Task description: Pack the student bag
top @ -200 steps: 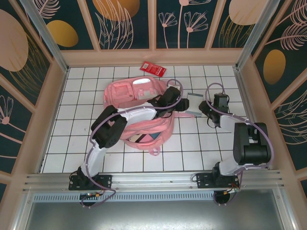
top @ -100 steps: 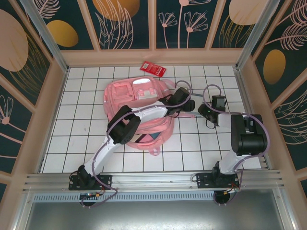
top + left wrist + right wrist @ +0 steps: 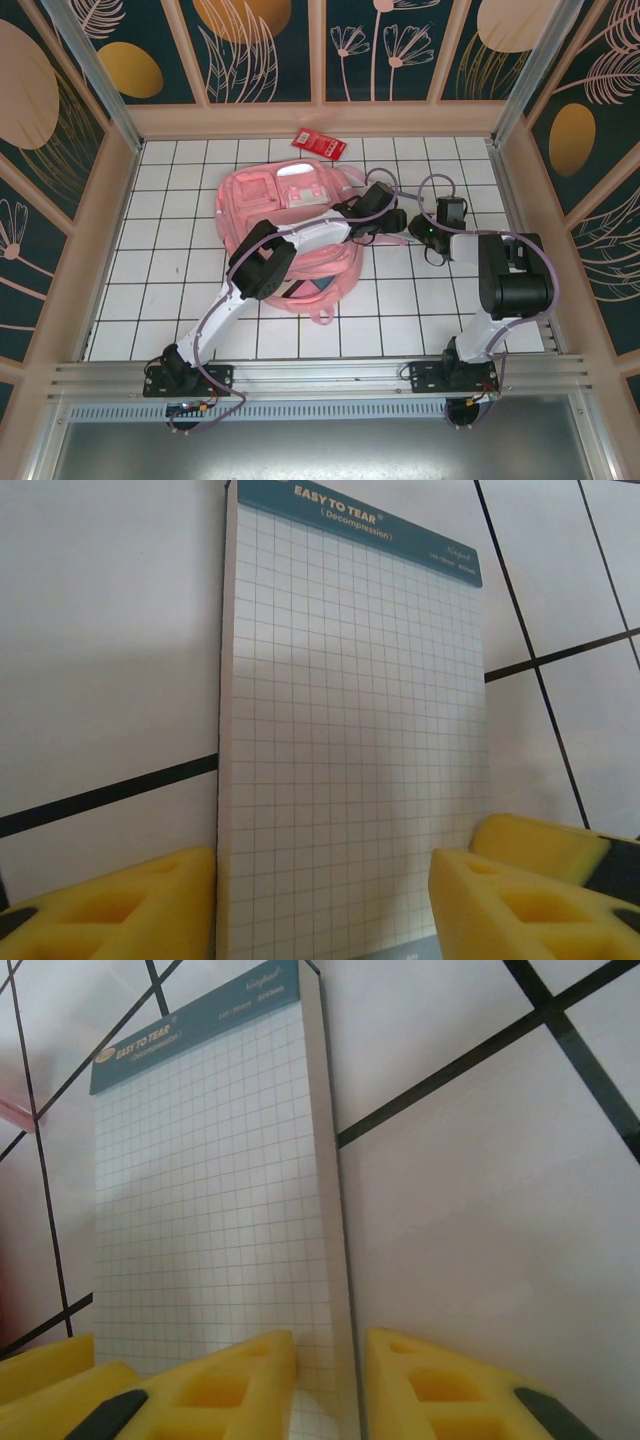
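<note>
Noted shift over the last second: left gripper [image 3: 393, 218] carried rightward off the student bag [image 3: 250, 200] to meet the right gripper [image 3: 428, 228]. Grid notepad [image 3: 350, 730], plain from above earlier, now tucked under the two wrists. Bag itself unmoved. Lying flat at centre-left of the tiled desk [image 3: 180, 270], opening apparently at its near end, left arm stretched across its top.

Just beside the bag's right flank: both grippers nose to nose at the grid notepad. Left jaws apart, set either side of the notepad's left long edge, no squeeze evident. Right jaws drawn nearly together over the notepad's long edge, judged clamped on it.

Beyond the bag, near the far wall: red packet [image 3: 319, 144], well apart from both grippers.

Risks from here:
- release by right before left has closed, so a dropped notepad
- thin edge grip, so pivoting or torn sheets
- left elbow dragging the bag's fabric and shutting the opening
</note>
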